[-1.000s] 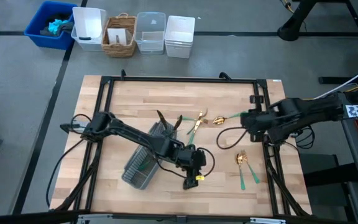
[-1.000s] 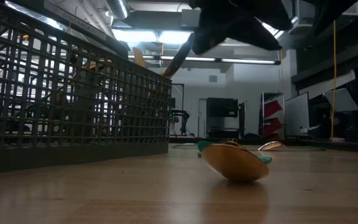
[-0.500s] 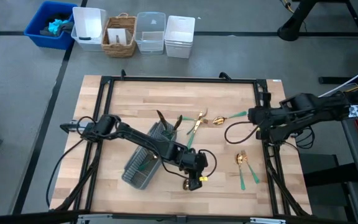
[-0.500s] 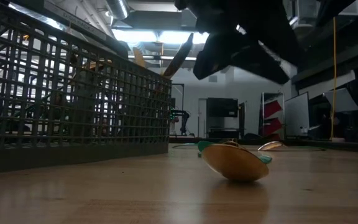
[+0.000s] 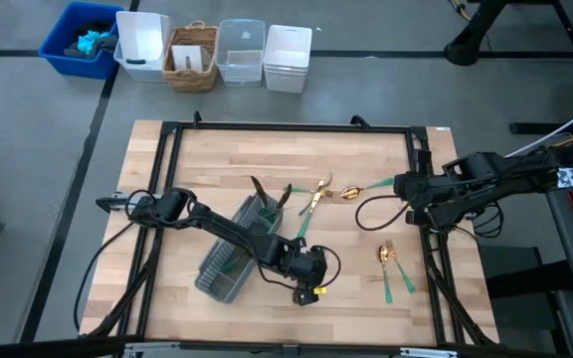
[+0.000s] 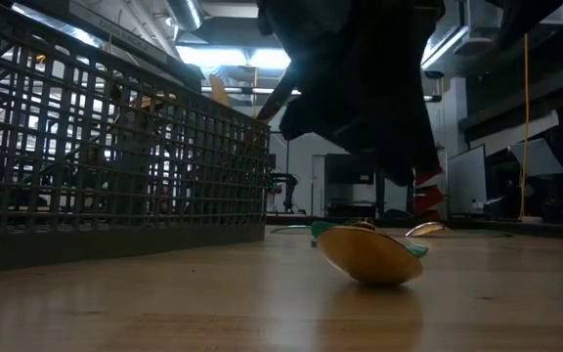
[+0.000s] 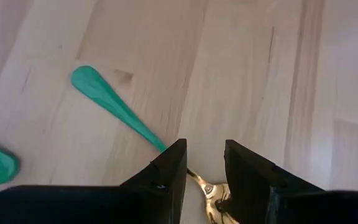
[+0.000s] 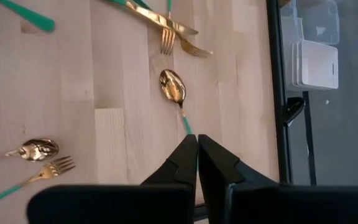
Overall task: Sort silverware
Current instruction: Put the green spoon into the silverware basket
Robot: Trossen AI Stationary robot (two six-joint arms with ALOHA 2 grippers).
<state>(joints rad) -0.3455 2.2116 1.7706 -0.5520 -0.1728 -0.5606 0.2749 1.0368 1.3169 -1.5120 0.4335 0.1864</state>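
Left pincer [image 7: 202,163] hovers part open over a green-handled piece [image 7: 114,109] (type unclear); right pincer [image 8: 197,152] closed, empty.

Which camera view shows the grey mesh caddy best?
The high view: the whole caddy lies there beside the left arm. The low view shows only its side wall. Neither wrist view shows it.
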